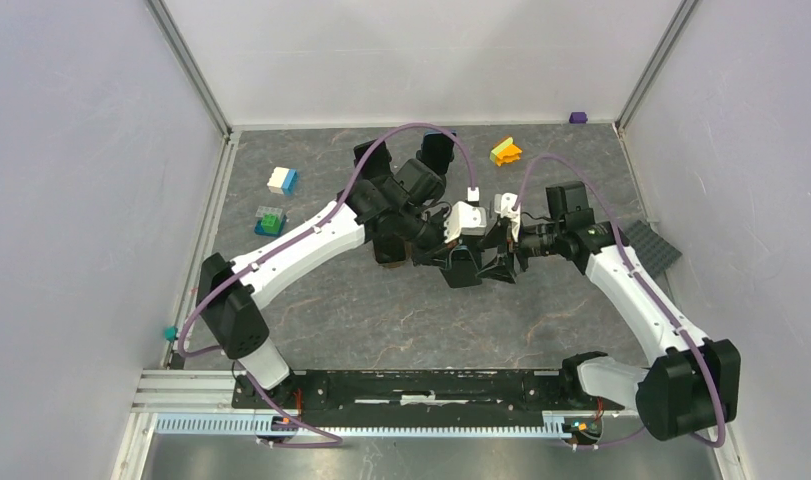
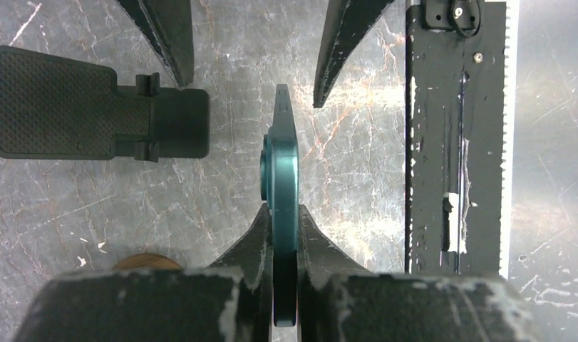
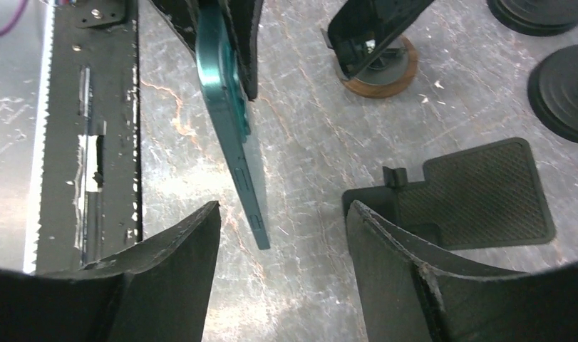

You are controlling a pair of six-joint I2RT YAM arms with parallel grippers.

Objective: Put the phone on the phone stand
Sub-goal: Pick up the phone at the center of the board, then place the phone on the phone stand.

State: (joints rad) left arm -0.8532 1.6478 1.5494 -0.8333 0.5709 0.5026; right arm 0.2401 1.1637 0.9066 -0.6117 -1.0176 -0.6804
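Note:
A teal phone hangs edge-on above the table, and my left gripper is shut on its lower end. In the right wrist view the phone slants down, its free tip lying between the fingers of my right gripper. Those fingers are open and touch neither side. The two grippers meet nose to nose at mid-table. The phone stand, a black holder on a round wooden base, stands a little beyond the phone. Only the edge of its base shows in the left wrist view.
A flat black hinged piece with a textured plate lies on the table under the grippers. Two black round bases stand behind. Toy bricks lie at the back, a dark studded plate at right, a black rail along the near edge.

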